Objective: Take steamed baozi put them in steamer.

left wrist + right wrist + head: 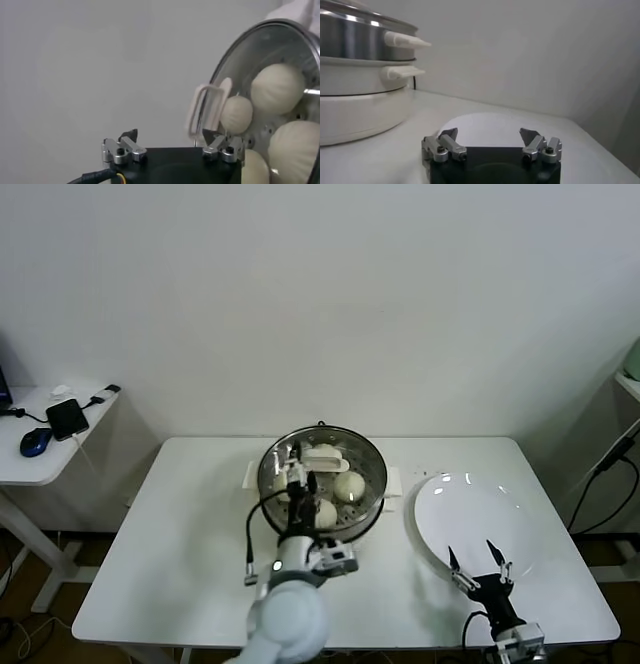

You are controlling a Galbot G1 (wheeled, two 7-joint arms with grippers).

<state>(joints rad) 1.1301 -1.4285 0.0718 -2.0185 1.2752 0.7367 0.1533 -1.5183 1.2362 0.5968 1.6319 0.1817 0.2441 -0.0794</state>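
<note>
Surroundings: white tabletop [180, 524] against a plain white wall. A smaller side table [40, 459] stands off the robot's left, carrying a blue mouse [35, 442], a black phone-like device [68, 417] and cables. A flat white plate [470, 519], glossy and round, lies just beside the steamer [325, 484] on the robot's right.

Steamer: round polished steel pot on a white base, with white side handles; the perforated tray is visible between the buns. A clear glass lid [265, 65] with steel rim and white loop handle covers it.

Steamed baozi [349, 486]: smooth, domed, cream-white dough; they sit inside the steamer on the tray. The left wrist view shows four through the glass.

Left end effector [294, 472]: above the near-left part of the steamer, fingers spread apart, gripping nothing.

Right end effector [480, 564]: low at the near edge of the plate, fingers spread wide, empty.
</note>
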